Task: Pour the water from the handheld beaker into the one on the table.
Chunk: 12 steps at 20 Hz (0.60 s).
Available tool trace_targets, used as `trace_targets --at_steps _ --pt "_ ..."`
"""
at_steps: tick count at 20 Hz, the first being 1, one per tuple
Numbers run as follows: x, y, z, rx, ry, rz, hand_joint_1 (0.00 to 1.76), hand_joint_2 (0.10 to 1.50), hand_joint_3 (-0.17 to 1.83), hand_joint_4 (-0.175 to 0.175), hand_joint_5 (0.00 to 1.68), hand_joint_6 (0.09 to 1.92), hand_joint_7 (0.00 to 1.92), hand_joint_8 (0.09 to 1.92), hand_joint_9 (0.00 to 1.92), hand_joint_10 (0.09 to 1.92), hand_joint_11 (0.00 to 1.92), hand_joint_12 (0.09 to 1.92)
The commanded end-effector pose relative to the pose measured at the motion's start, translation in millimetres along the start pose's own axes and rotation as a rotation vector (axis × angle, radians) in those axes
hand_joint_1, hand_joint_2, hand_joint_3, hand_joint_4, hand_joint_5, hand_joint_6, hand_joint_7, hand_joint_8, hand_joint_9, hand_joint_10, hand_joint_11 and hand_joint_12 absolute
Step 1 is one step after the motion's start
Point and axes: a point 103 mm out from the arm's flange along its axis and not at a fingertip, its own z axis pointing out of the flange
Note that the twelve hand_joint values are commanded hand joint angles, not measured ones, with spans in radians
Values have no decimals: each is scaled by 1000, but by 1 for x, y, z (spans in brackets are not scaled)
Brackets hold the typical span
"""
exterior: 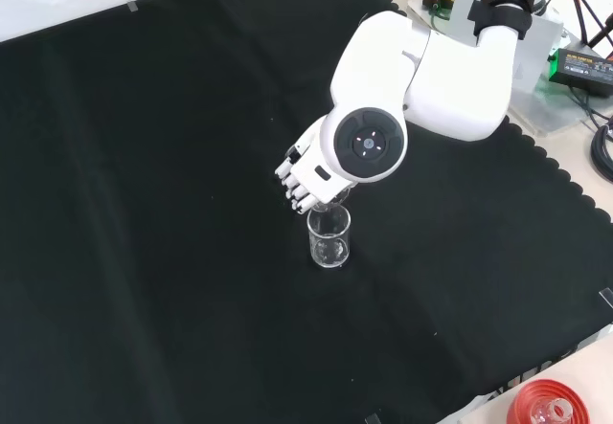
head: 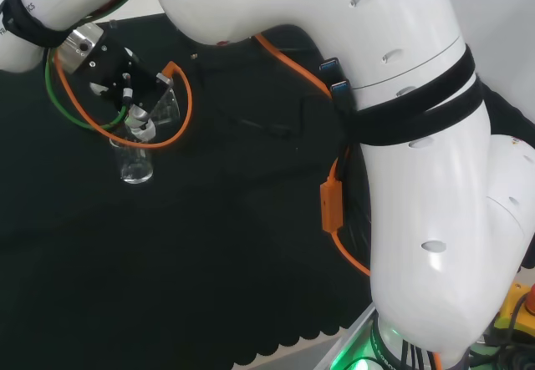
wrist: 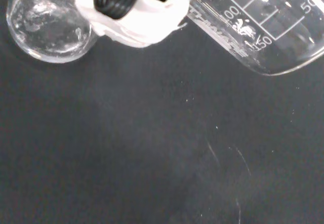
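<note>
In the head view the hand (head: 117, 82) is curled round a clear beaker (head: 164, 108), which is tilted steeply with its mouth down. Just below that mouth a second clear beaker (head: 135, 163) stands upright on the black cloth. The front view shows the hand (exterior: 301, 177) right above the standing beaker (exterior: 329, 238), with the arm's round grey-capped link covering most of the held one. In the wrist view the held beaker (wrist: 263, 27) shows its printed scale, and the standing beaker (wrist: 48, 24) is seen from above beside a white finger (wrist: 144, 19). I cannot tell how much water is in either.
Black cloth (exterior: 144, 204) lies open all around the two beakers. A red ribbed stand (exterior: 551, 407) sits at the front view's lower right corner, off the cloth. Orange and green cables (head: 180, 128) loop round the wrist near the held beaker.
</note>
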Motion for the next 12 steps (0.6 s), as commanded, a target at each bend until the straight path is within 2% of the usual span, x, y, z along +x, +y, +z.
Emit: trace_targets --at_steps 1,12 --pt "-2 -2 3 -1 8 -1 1412 1070 -175 -128 1078 815 1259 550 1323 687 843 881" --pt "0 -2 0 -4 0 -3 1412 1070 -175 -128 1078 815 1260 548 1324 685 843 880"
